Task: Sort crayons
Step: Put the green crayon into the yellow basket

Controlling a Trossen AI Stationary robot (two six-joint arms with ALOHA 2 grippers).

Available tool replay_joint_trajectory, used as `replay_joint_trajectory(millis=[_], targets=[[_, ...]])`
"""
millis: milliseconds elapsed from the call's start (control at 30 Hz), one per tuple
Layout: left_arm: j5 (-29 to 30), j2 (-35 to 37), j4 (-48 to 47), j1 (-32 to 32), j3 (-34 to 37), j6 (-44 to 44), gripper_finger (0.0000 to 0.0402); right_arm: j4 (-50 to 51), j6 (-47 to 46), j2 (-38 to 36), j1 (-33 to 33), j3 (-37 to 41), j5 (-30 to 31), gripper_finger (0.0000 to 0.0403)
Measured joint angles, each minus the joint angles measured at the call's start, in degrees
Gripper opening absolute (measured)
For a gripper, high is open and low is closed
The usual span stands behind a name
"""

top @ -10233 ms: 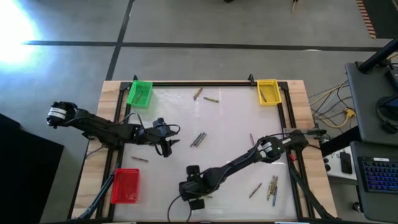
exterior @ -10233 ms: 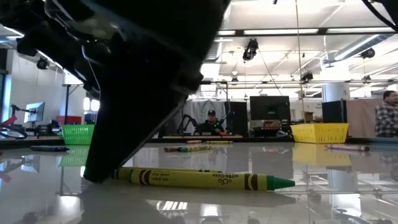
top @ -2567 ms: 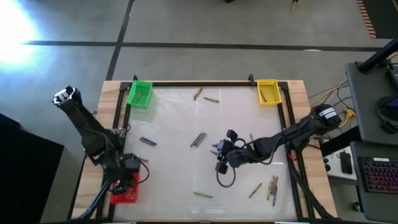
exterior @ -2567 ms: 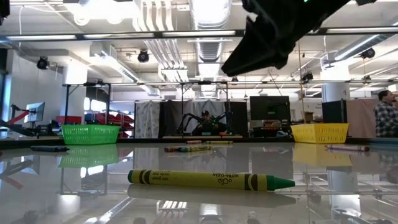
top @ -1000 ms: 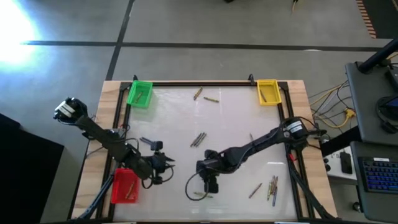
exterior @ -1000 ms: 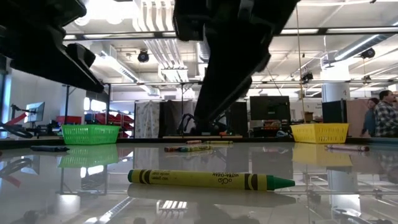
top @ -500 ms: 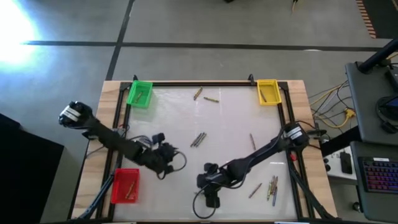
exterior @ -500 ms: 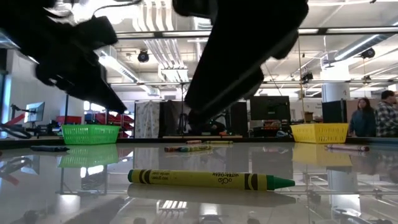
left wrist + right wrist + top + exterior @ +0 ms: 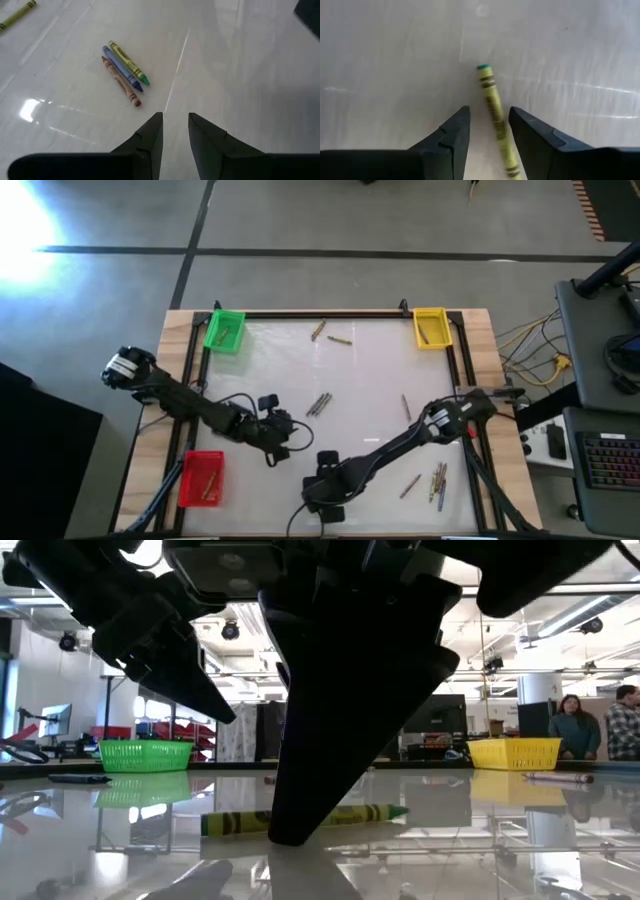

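A yellow-green crayon (image 9: 492,107) with a green tip lies flat on the white table near its near edge; it also shows in the low view (image 9: 350,815). My right gripper (image 9: 488,110) is open and down at the table over it (image 9: 325,496), one finger on either side of the crayon's middle. My left gripper (image 9: 283,428) is open by a narrow gap and empty, above the table left of centre. It faces three crayons (image 9: 124,70), yellow-green, blue and brown, lying side by side at mid table (image 9: 320,402). My right gripper comes from above with its fingers across the yellow-green crayon, which lies flat on the table between them, close to one finger (image 9: 520,131). I cannot tell whether that finger touches it.
A green bin (image 9: 224,330) stands at the far left corner, a yellow bin (image 9: 431,326) at the far right, a red bin (image 9: 203,478) at the near left. Loose crayons lie at the far middle (image 9: 330,335), at the right (image 9: 405,408) and near right (image 9: 436,480).
My right gripper has gone toward the table's near edge and down, until its fingers stand astride the yellow-green crayon; the crayon has turned on the table. My left gripper has gone from beside the red bin toward the table's middle.
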State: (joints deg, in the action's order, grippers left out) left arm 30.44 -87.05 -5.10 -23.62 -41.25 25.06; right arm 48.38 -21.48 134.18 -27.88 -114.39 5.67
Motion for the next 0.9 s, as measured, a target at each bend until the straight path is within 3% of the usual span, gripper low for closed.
replay_joint_trajectory(millis=[133,267,433,600,700,900], targets=[[0.0,0.3,-0.7,-0.1,-0.4,-0.4,0.0075,5.2,2.5,2.6,-0.1,-3.9,1.4,0.0122],[0.0,0.7,-1.6,-0.1,0.1,-0.2,0.0075,7.5,4.1,2.0,0.9,-3.5,0.7,0.0080],[0.0,1.2,-1.4,-0.2,0.8,-0.1,0.0075,10.4,6.4,-1.1,2.2,-2.5,1.4,0.0018],[0.0,3.0,-1.9,-0.2,1.7,0.1,0.0075,14.9,6.4,-6.8,3.8,-0.7,6.1,0.0009],[0.3,5.4,-1.8,-0.3,2.6,0.3,0.0075,17.6,5.3,-11.2,4.6,3.3,9.0,0.0009],[2.9,11.5,5.0,-0.6,8.6,0.7,0.0075,15.5,0.2,-25.1,9.0,19.6,15.1,0.0009]])
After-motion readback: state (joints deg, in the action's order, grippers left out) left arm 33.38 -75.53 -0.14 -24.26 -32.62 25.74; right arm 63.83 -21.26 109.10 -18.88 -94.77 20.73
